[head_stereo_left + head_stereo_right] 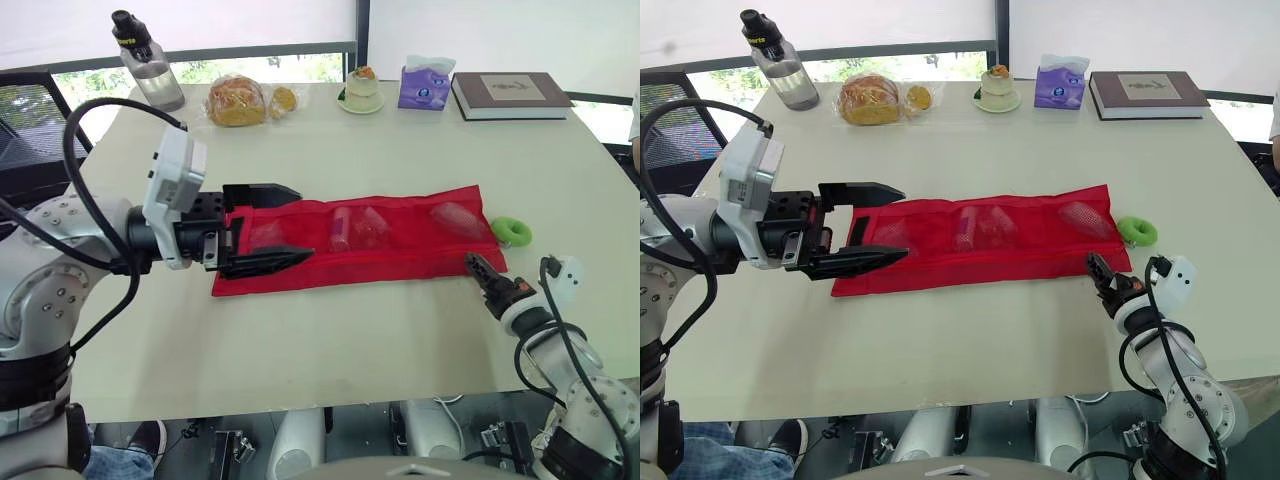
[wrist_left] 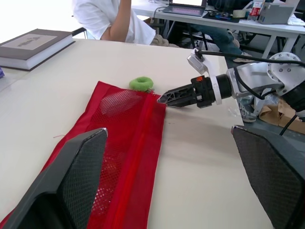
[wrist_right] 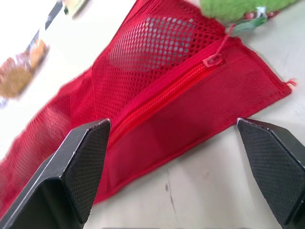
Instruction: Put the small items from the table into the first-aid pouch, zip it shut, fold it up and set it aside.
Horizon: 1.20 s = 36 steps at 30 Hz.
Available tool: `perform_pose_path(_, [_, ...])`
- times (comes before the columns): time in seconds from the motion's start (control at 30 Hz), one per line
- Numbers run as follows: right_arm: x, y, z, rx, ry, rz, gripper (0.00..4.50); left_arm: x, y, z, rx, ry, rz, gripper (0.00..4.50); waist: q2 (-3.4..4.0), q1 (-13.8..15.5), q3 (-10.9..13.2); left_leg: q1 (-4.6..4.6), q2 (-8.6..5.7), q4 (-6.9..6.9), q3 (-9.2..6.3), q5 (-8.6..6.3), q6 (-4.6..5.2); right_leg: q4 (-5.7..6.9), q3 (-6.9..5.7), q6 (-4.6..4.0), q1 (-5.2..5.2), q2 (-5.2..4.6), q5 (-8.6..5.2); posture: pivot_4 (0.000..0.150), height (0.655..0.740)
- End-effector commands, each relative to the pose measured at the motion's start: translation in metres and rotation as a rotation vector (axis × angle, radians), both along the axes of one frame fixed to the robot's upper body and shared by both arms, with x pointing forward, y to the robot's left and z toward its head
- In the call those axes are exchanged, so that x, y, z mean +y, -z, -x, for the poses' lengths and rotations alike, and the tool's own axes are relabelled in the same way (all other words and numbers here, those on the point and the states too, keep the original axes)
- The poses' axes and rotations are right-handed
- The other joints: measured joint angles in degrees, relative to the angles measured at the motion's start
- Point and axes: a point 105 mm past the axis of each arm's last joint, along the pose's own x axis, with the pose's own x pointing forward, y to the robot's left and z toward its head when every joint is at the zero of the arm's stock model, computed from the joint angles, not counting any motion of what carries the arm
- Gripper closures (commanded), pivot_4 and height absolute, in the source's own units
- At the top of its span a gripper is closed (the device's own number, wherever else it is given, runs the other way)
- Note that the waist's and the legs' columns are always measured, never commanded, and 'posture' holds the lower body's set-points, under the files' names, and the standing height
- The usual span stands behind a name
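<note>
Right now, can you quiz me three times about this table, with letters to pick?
1. Where is the green ring? A inside the red pouch; B beside the pouch's right end; C on a chair.
2. What colour is the tissue box? A purple; B yellow; C black.
3. How is the left end effector? A open; B shut on the pouch; C shut on the ring.
Answers: B, it lies on the table off the pouch's end; A, its sides are purple; A, its fingers stand apart.
</note>
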Motion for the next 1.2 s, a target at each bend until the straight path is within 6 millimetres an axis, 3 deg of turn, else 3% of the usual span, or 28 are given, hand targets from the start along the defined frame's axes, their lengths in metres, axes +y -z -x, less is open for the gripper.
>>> perform_pose_path(0.03, [0.016,-0.008,-0.011,-0.054,-0.006,-0.160,0.00,-0.007,-0.009,0.005,-0.043,0.038,0.003,0.04,0.00,-0.3,0.0,0.00,0.00,0.00,-0.01,0.00,0.00,0.00,0.00,-0.01,0.00,0.01,0.00,0.150,0.7332])
perform_pose_path(0.27, [0.021,-0.015,-0.016,-0.065,0.014,-0.331,0.00,-0.009,-0.009,0.003,-0.041,0.040,0.001,0.04,0.05,-1.0,0.0,-0.03,0.04,-0.05,-0.05,0.00,0.00,0.03,0.02,0.05,-0.04,0.12,0.20,0.150,0.7332])
perform_pose_path(0.43, [0.026,-0.015,-0.013,-0.020,0.001,-0.357,0.00,-0.010,-0.009,0.002,-0.038,0.042,0.007,0.04,0.06,-0.9,0.0,-0.02,0.07,-0.05,-0.07,0.00,0.00,0.03,0.03,0.00,-0.04,0.17,0.17,0.150,0.7332])
perform_pose_path(0.9, [-0.035,-0.034,-0.023,-0.097,0.118,-0.066,0.00,-0.016,-0.012,-0.002,-0.041,0.061,0.018,0.04,0.06,-0.8,0.0,-0.05,0.04,-0.03,-0.06,0.00,0.00,0.03,0.12,-0.04,-0.04,0.23,0.14,0.150,0.7332])
perform_pose_path(1.1, [-0.032,-0.024,-0.031,-0.067,0.061,-0.034,0.00,-0.019,-0.012,-0.003,-0.043,0.065,0.023,0.04,0.05,-0.8,0.0,-0.04,0.07,-0.03,-0.06,0.00,0.00,0.04,0.16,0.05,-0.04,0.30,0.20,0.150,0.7332])
perform_pose_path(1.2, [-0.025,-0.009,-0.036,-0.024,0.001,-0.017,0.00,-0.021,-0.012,-0.003,-0.045,0.068,0.024,0.04,0.05,-0.8,0.0,-0.04,0.08,-0.02,-0.06,0.00,0.00,0.04,0.34,0.06,-0.03,0.43,0.21,0.150,0.7332])
